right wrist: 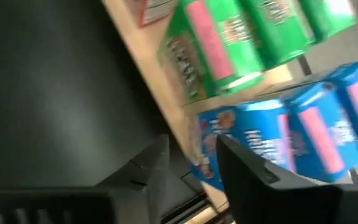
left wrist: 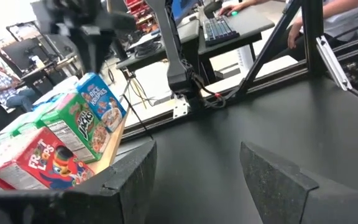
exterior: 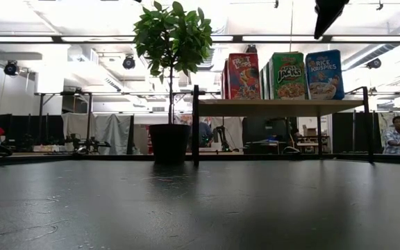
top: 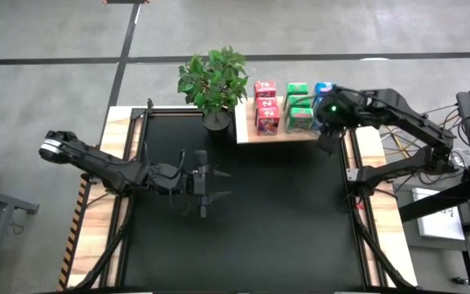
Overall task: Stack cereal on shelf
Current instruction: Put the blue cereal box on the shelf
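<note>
Nine cereal boxes (top: 289, 107) are standing in three colour rows on the shelf (top: 276, 135). Right gripper (right wrist: 191, 155), nearer, is hovering over the blue row (right wrist: 303, 140), fingers parted, holding nothing. Left gripper (left wrist: 197, 168) is waiting wide open at mid-table.

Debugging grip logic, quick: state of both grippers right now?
Left gripper: open, empty, over the black tabletop.
Right gripper: above the blue cereal boxes; holding nothing; open or closing can't be told.

Open-plan robotics lab: workbenches (exterior: 68, 104), ceiling strip lights (exterior: 61, 38), seated person (exterior: 397, 135).
</note>
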Controlling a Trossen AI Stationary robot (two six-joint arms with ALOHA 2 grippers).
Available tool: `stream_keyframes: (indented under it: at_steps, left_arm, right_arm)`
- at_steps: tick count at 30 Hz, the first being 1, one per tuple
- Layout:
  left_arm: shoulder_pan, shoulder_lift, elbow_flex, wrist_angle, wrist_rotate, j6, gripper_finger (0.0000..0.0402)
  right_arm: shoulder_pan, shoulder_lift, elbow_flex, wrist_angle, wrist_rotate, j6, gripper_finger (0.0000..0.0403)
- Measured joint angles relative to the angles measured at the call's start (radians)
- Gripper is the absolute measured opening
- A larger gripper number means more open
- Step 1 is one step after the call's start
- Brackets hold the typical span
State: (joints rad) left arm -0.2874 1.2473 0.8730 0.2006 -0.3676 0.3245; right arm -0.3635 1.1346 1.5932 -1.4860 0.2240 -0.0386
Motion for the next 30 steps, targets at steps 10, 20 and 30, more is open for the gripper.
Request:
stream_keyframes:
  at_steps: [10,20,30]
  left_arm:
    - [0.000,-0.035,-0.010,-0.045,0.000,0.008,0.0215]
    - [0.000,-0.033,-0.011,-0.059,0.000,0.008,0.0215]
    - [0.000,-0.033,-0.012,-0.075,0.000,0.001,0.0215]
  right_arm:
    - [0.067,-0.004,-0.215,0.010,0.188,0.062,0.0012]
    - [0.067,-0.003,-0.313,0.010,0.348,0.068,0.0012]
    - [0.064,-0.009,-0.310,-0.042,0.389,0.063,0.0012]
